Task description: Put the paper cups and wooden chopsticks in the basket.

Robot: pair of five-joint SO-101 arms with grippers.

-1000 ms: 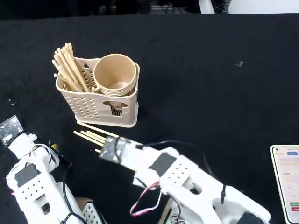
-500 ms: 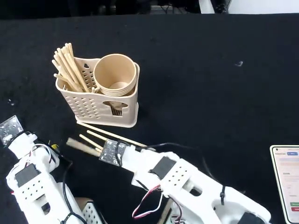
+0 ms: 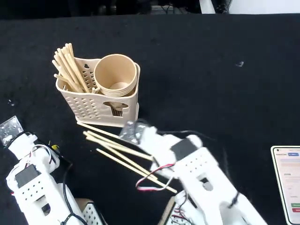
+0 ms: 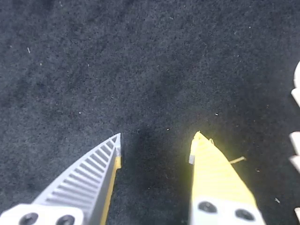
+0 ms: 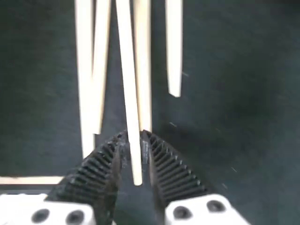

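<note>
Far left: left pincer (image 4: 158, 138) released, jaws apart over bare black tabletop (image 4: 140, 56), nothing between them. Farther up the tabletop, cream perforated plastic basket (image 3: 101, 110): stacked tan paper cups (image 3: 116, 75) in one compartment, bundle of pale wooden chopsticks (image 3: 68, 63) standing in the one beside it. In front of the basket, loose wooden chopsticks (image 3: 117, 149) lie fanned out flat. Right pincer (image 5: 133, 140) clenched on one loose chopstick (image 5: 127, 84), gripped near its end; a neighbour lies touching it, possibly caught too, hard to tell. Other sticks just beside the jaws. Step in hand, as I judge: the lift. Gripped so near its end, the stick will likely droop; raise slowly, tip it upright, lower it into the chopstick compartment, clear of the cups.
</note>
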